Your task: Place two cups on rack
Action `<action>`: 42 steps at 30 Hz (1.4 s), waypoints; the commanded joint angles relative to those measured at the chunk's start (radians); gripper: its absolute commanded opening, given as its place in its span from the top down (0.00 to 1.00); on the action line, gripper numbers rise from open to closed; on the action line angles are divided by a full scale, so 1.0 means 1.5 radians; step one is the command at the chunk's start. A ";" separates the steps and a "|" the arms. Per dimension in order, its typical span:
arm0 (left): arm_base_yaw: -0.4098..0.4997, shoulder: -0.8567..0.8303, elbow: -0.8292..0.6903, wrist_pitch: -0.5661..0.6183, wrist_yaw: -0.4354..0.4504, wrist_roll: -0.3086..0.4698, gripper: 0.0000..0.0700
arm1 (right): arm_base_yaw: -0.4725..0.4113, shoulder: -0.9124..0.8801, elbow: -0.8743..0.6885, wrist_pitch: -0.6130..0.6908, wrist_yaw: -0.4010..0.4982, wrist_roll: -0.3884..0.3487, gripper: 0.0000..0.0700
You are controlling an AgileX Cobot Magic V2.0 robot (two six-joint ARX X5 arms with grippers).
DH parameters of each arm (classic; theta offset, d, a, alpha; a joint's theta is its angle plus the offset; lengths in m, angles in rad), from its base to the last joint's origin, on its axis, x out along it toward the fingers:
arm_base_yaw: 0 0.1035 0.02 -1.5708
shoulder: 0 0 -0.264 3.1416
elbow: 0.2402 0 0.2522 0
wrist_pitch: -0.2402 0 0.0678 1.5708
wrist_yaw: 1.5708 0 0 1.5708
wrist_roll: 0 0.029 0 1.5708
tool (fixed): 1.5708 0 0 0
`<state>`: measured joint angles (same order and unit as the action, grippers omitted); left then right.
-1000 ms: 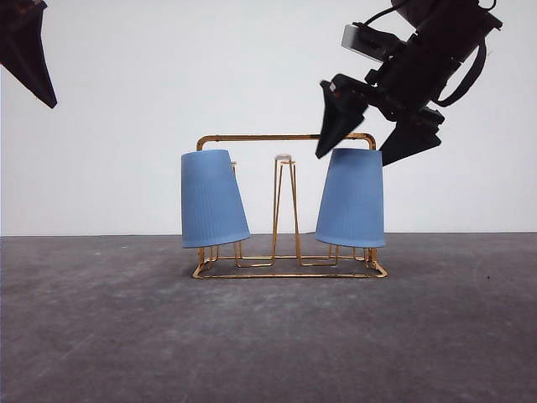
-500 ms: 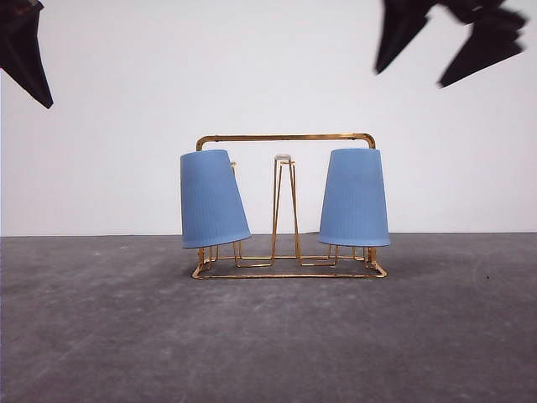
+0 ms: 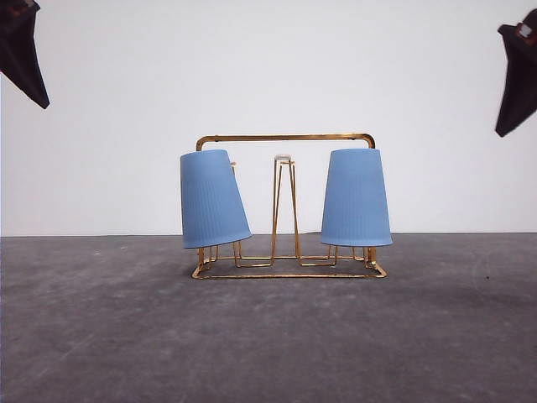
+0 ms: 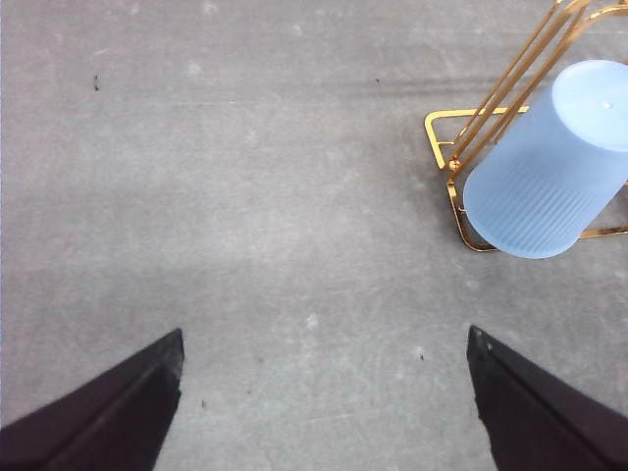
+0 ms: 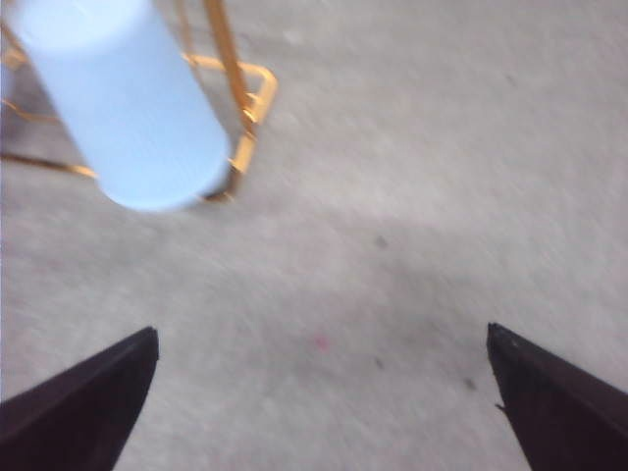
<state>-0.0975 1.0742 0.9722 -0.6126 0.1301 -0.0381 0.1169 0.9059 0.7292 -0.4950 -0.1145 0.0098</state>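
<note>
The gold wire rack (image 3: 285, 138) stands mid-table. Two light-blue ribbed cups hang upside down on its pegs: the left cup (image 3: 211, 199) leans outward, the right cup (image 3: 356, 197) sits nearly straight. Neither gripper touches them. My left gripper (image 4: 325, 336) is open over bare table, with the left cup (image 4: 549, 172) and the rack's corner (image 4: 440, 123) off to one side. My right gripper (image 5: 322, 332) is open too, and the blurred right cup (image 5: 123, 108) and rack (image 5: 250, 103) lie beyond it. High in the front view, dark fingers (image 3: 23, 54) show at the left edge and another (image 3: 518, 80) at the right edge.
The grey table (image 3: 268, 336) runs bare in front of and to both sides of the rack. A plain white wall (image 3: 277, 67) stands behind it. The rack's middle peg (image 3: 284, 159) carries no cup.
My right gripper has moved away from the right cup and swung out to the right edge. The right cup has settled slightly. The left gripper has barely moved.
</note>
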 commanded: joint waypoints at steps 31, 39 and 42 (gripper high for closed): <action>-0.001 -0.001 0.004 -0.011 -0.009 -0.002 0.96 | 0.003 -0.004 0.008 0.038 0.007 0.058 0.98; 0.003 -0.108 -0.101 0.081 -0.016 0.038 0.96 | 0.003 -0.004 0.008 0.038 0.007 0.058 0.98; 0.008 -0.204 -0.227 0.186 -0.017 0.034 0.96 | 0.003 -0.004 0.008 0.038 0.007 0.058 0.98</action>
<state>-0.0856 0.7949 0.6848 -0.3721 0.1054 0.0048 0.1177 0.8925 0.7292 -0.4448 -0.1047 0.0841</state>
